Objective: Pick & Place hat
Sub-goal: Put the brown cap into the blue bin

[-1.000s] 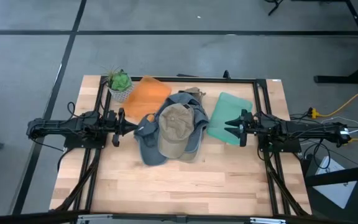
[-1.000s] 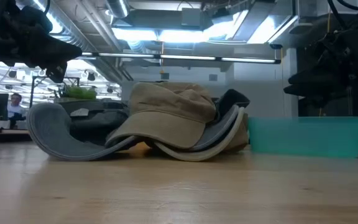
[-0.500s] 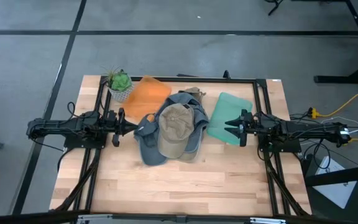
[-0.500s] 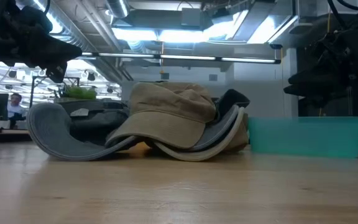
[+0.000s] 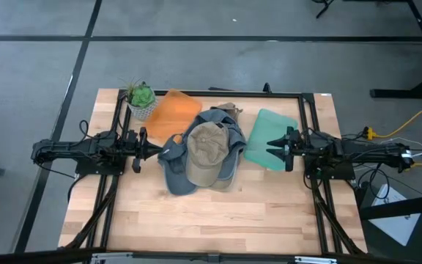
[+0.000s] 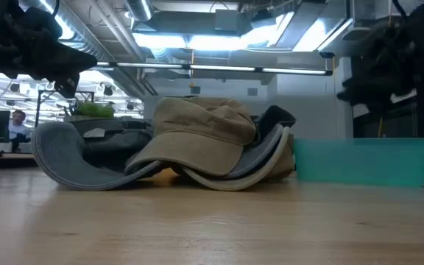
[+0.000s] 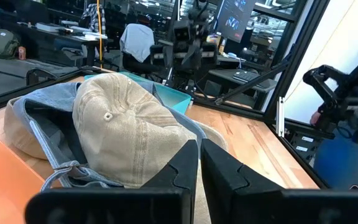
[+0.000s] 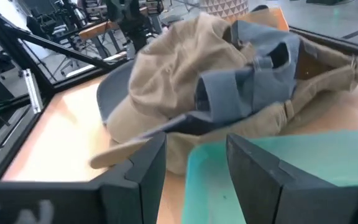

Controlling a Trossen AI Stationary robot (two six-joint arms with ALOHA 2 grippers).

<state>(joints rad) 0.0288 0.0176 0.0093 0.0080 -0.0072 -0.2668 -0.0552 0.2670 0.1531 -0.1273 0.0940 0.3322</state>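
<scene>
The right gripper (image 5: pixel 272 147) has its two fingers (image 8: pixel 135 174) clearly apart, with a wide gap between them, and they hold nothing. It hangs over the teal tray (image 5: pixel 270 136), at 3 o'clock from the hats, and its tips point toward the pile. Between its fingers the right wrist view shows the near rim of the tray and the hats behind it.

The left gripper (image 5: pixel 154 150) has its fingers (image 7: pixel 185 165) almost together, only a thin slit is between them, and nothing is inside. It sits at 9 o'clock from the pile, just beside the brim of the grey hat (image 5: pixel 176 167), above the table (image 5: pixel 196 213).

The tan hat (image 5: pixel 206 151) lies on top of the grey hat in the middle of the table. An orange tray (image 5: pixel 173 111) is at 11 o'clock from the pile, and a small potted plant (image 5: pixel 141 98) stands next to it.
</scene>
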